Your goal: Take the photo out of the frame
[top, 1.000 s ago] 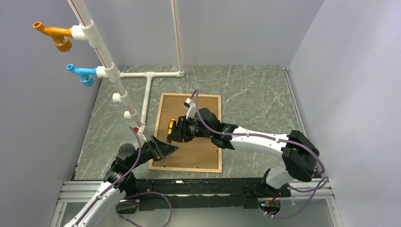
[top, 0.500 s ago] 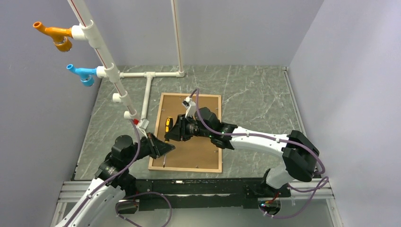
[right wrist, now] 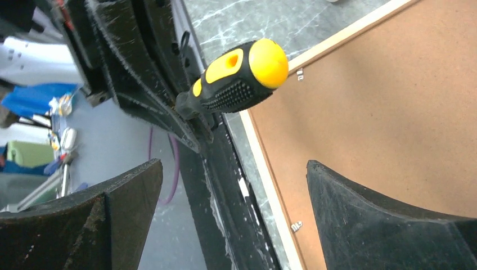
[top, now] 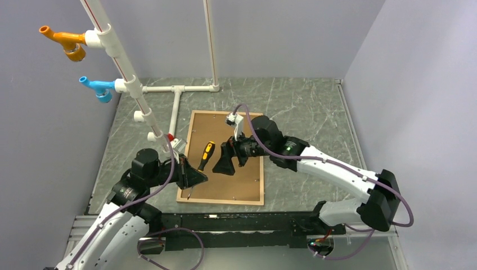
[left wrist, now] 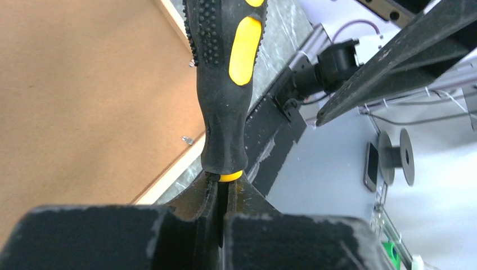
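The frame (top: 220, 201) lies face down on the grey marble table, and the photo (top: 239, 180) shows only its plain brown back inside it. My left gripper (top: 197, 177) is shut on the metal shaft of a black-and-yellow screwdriver (top: 206, 154), just over the frame's left edge. In the left wrist view the handle (left wrist: 225, 84) sticks out past the closed gripper (left wrist: 223, 188), above the brown back (left wrist: 84, 101). My right gripper (top: 225, 164) stands open beside the handle, holding nothing. In the right wrist view that gripper (right wrist: 233, 191) spreads wide below the screwdriver (right wrist: 236, 84), over the frame's rim (right wrist: 270, 174).
A white pipe structure (top: 135, 84) with an orange fitting (top: 64, 42) and a blue fitting (top: 98, 89) rises at the back left. Small metal tabs (left wrist: 185, 140) (right wrist: 296, 226) sit along the frame's inner edge. Grey walls enclose the table; a metal rail (top: 225, 222) runs along the near edge.
My left gripper shut on the screwdriver's shaft. My right gripper opened, let go of the handle and drew back to the right.
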{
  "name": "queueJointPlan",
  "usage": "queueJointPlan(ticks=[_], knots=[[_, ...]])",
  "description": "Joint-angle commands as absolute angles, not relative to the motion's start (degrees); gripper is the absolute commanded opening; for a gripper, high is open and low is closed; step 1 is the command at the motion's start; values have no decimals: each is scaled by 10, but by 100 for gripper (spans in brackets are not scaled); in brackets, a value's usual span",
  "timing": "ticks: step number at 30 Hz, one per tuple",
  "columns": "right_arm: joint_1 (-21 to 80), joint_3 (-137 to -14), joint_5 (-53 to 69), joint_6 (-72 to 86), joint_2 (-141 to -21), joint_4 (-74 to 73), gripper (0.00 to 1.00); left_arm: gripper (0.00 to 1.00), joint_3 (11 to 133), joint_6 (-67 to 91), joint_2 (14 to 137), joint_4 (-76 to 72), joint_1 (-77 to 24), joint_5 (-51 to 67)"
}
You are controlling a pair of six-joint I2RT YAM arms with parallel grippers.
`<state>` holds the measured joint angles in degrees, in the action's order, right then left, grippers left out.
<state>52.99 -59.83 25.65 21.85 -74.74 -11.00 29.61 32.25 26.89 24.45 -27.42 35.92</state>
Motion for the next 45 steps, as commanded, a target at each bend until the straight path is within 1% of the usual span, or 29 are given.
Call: queueJointPlan(ticks=[1,3,5,6,8,12,15,17,19,21,24,28,31,34,36,41,42,43,45], knots=[[492,-620,354,165,-709,-163,100,0,348,247,311,234,-273,451],[477,-617,347,185,-697,-143,100,0,387,207,341,272,-274,463],[473,-623,319,187,-690,-143,100,0,424,167,375,307,-274,494],[471,-631,325,181,-690,-148,100,0,441,153,402,318,-274,515],[462,-649,358,174,-696,-160,100,0,477,122,443,342,-274,548],[422,-667,465,168,-713,-164,100,0,528,82,505,347,-277,588],[394,-662,538,210,-718,-114,100,0,578,22,553,397,-285,590],[392,-673,554,219,-727,-110,99,0,608,-42,578,430,-289,580],[392,-689,583,214,-741,-122,96,0,637,-73,605,459,-295,548],[392,-687,604,224,-745,-106,94,0,661,-111,632,487,-298,551],[392,-688,613,225,-751,-103,89,0,665,-145,661,487,-305,579],[392,-688,614,226,-756,-103,81,0,669,-172,698,489,-314,587],[392,-685,577,213,-751,-121,82,0,657,-181,702,469,-316,609],[392,-667,579,219,-747,-114,81,0,654,-197,701,467,-316,609],[392,-660,580,217,-749,-117,76,0,654,-206,703,471,-316,620],[392,-662,591,203,-753,-126,57,0,640,-213,705,458,-316,628],[392,-663,594,202,-754,-126,54,0,635,-213,705,454,-316,630],[393,-663,596,201,-754,-125,54,0,629,-212,702,449,-316,631],[396,-663,604,193,-752,-129,56,0,621,-204,696,440,-316,627]])
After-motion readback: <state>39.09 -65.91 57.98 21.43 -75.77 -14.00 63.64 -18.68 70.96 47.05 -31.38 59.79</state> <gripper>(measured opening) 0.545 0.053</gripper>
